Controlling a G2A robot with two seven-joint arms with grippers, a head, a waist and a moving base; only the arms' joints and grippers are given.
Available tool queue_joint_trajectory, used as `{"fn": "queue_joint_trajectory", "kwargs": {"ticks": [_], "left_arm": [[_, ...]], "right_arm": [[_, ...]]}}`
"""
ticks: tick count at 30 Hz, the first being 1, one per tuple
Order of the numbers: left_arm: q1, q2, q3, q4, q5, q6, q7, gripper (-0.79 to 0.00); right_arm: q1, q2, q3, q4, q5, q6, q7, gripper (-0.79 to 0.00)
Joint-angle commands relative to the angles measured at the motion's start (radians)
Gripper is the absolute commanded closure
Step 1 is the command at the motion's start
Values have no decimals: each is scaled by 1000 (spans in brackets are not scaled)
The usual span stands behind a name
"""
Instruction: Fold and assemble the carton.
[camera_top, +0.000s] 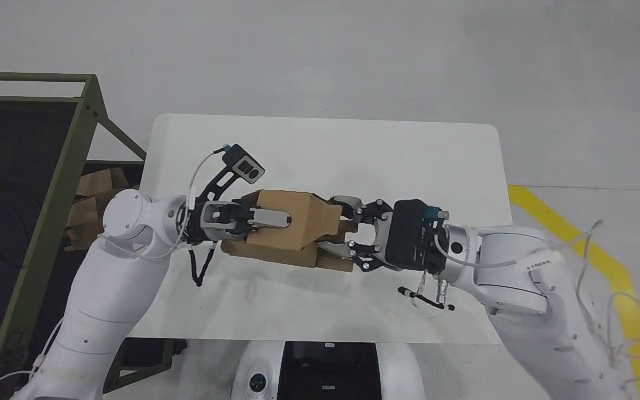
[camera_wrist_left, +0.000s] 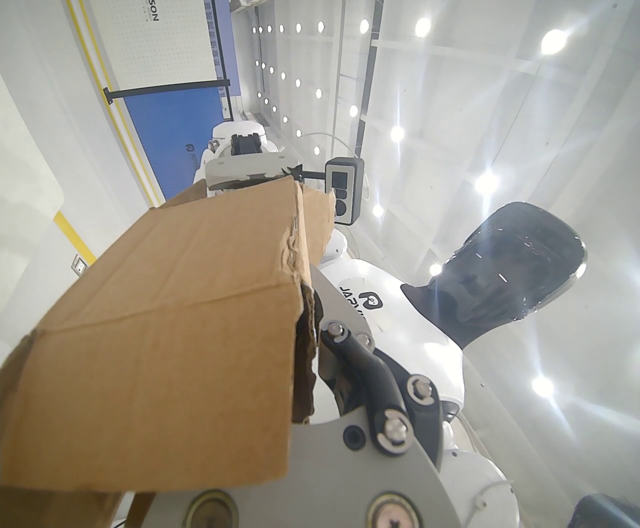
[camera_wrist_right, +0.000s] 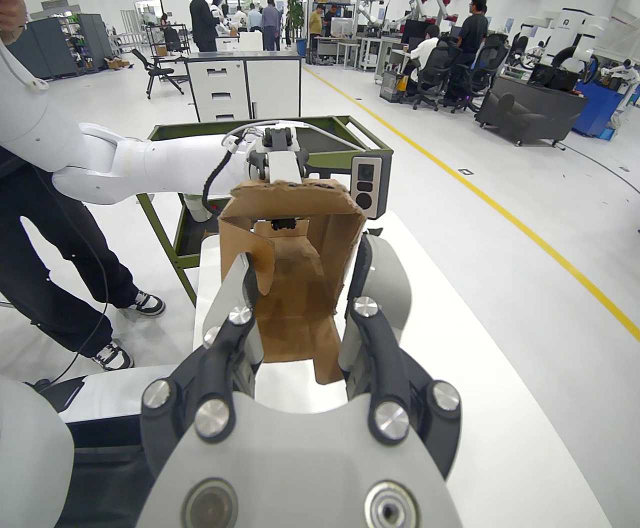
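Surface: white table (camera_top: 440, 150)
Room: pale grey floor; green cart (camera_top: 90, 105) off the table's left edge, yellow floor line (camera_top: 560, 225) off its right; white drawer cabinet (camera_wrist_right: 240, 85) beyond the cart
Carton (camera_top: 290, 235): brown, opened into a tube, at the table's middle between both arms
Axis: long axis runs left–right across the table; open mouth with loose flaps faces the right arm
Left gripper (camera_top: 272, 217): pinching the carton's top wall at the left end, one finger above, one inside
Right gripper (camera_top: 347, 232): fingers spread wide astride the open end; contact cannot be told
Around: cardboard pieces (camera_top: 88, 205) in the cart, well apart from the carton
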Motion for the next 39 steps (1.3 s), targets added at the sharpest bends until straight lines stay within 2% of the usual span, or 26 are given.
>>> {"fn": "queue_joint_trajectory", "kwargs": {"ticks": [1, 21, 39], "left_arm": [[1, 0, -1, 0, 0, -2, 0, 0], [2, -4, -4, 2, 1, -3, -8, 0], [8, -6, -9, 1, 6, -6, -12, 0]], "right_arm": [[-1, 0, -2, -4, -10, 11, -3, -348], [59, -11, -79, 30, -9, 53, 37, -413], [134, -28, -156, 70, 8, 68, 51, -397]]}}
